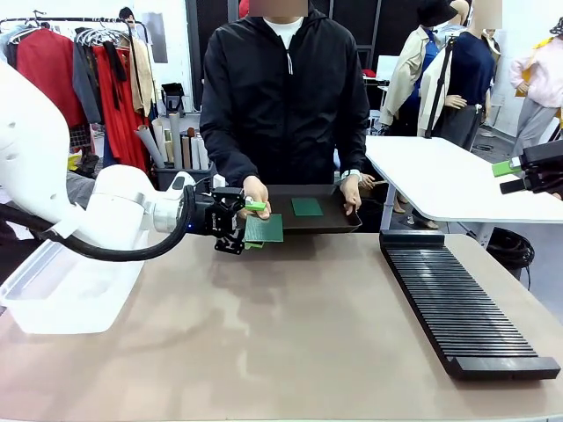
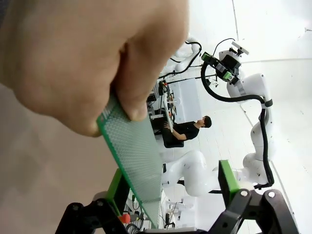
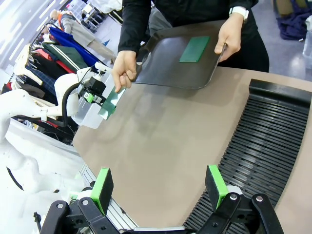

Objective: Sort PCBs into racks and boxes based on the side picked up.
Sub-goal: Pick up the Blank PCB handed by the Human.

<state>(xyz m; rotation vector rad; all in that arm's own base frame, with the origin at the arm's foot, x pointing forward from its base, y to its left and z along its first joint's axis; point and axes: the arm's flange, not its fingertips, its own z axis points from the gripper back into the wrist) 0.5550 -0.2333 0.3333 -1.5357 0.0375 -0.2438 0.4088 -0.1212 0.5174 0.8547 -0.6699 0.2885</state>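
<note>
1. One brown table (image 1: 290, 343) carries it all; judging by what lies where, sorting has barely begun.
2. At the robot's left stands the clear box (image 1: 53, 303); no board shows inside, though its walls are cloudy.
3. At the right lies the black rack (image 1: 462, 303), and every slot in view stands bare.
4. Across the table, the person holds the dark tray (image 1: 339, 220), where a waiting PCB (image 1: 307, 207) lies flat.
5. Beside it the offered PCB (image 1: 264, 230) hangs pinched in the person's hand (image 1: 256, 192), between the fingers of the left gripper (image 1: 252, 226), which gape wide and clamp nothing yet.
6. Off to the side, the right gripper (image 3: 159, 186) hovers over the table edge, spread wide and empty.
</note>
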